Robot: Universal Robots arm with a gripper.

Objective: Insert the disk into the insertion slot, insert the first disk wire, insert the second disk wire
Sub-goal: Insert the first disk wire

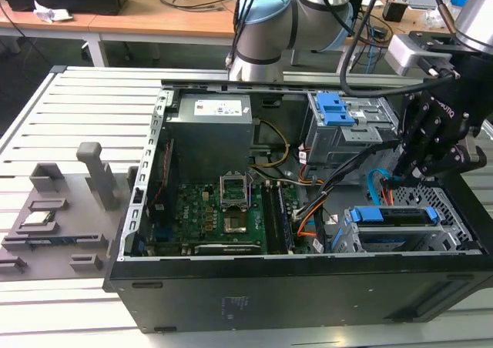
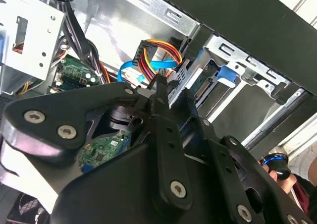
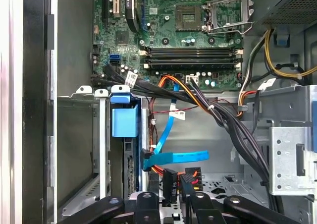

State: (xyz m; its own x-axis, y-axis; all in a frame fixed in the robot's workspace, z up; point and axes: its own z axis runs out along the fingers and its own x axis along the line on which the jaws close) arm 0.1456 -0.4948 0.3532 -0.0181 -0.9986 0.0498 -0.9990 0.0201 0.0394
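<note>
The disk, in its blue carrier, lies inside the insertion slot, the low silver cage at the case's front corner on the exterior view's right. In the first wrist view the carrier's blue tab and the disk's rear edge show beside the cage wall. A flat blue disk wire has its plug against that rear edge. My gripper hangs just behind the cage. It is shut on the black plug of the disk wire with red, yellow and orange strands, close to the disk's rear edge.
A taller grey cage with a blue latch stands just left of my gripper in the exterior view. A thick black cable bundle runs past it to the motherboard. The power supply fills the back corner. A grey fixture sits outside the case on the exterior view's left.
</note>
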